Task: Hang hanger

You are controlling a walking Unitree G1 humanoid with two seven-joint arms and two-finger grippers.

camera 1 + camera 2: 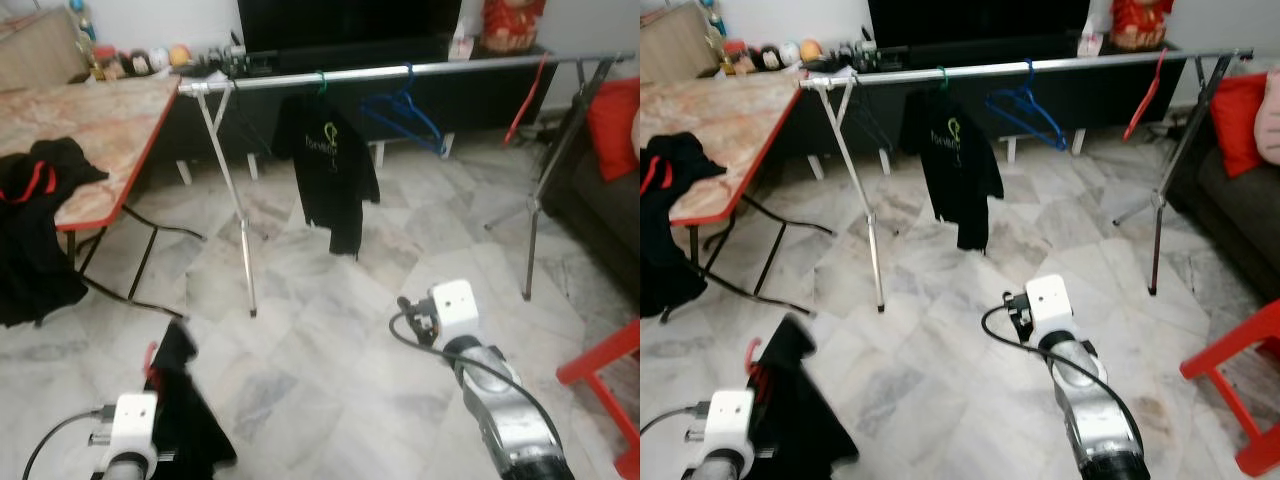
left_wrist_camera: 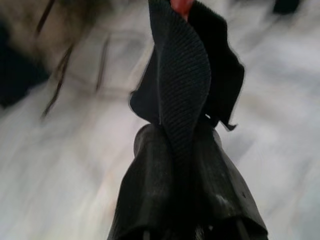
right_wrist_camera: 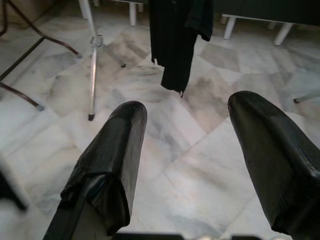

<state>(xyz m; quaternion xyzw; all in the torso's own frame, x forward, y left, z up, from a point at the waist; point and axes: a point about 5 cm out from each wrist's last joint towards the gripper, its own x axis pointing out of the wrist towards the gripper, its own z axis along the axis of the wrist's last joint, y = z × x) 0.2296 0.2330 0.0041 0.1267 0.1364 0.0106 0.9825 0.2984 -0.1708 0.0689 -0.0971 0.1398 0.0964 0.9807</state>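
My left jaws [image 2: 187, 150] are clamped together on a fold of black garment [image 1: 185, 405], the ribbed cloth rising between the two fingers with a bit of red hanger [image 2: 181, 6] showing at its top edge. From the head, that garment hangs dark and limp off my left arm, low over the marble floor [image 1: 330, 330], with the red hook poking out beside it.

My right jaws [image 3: 200, 170] stand wide apart and hold nothing — through the gap I see pale floor tiles, one leg of the clothes rack [image 1: 400, 72] and the hem of a black shirt [image 1: 327, 165]. My right arm reaches forward at about the middle of the floor, well short of the rack.

The rack's silver rail runs across the room ahead. On it hang the black shirt on a green hook, an empty blue hanger [image 1: 403, 112] to its right, and a red hanger [image 1: 527, 100] near the far right end.

To my left a marble-patterned tabletop [image 1: 110, 120] with a red edge carries a heap of black clothes [image 1: 35, 225] — part of it spills over the side.
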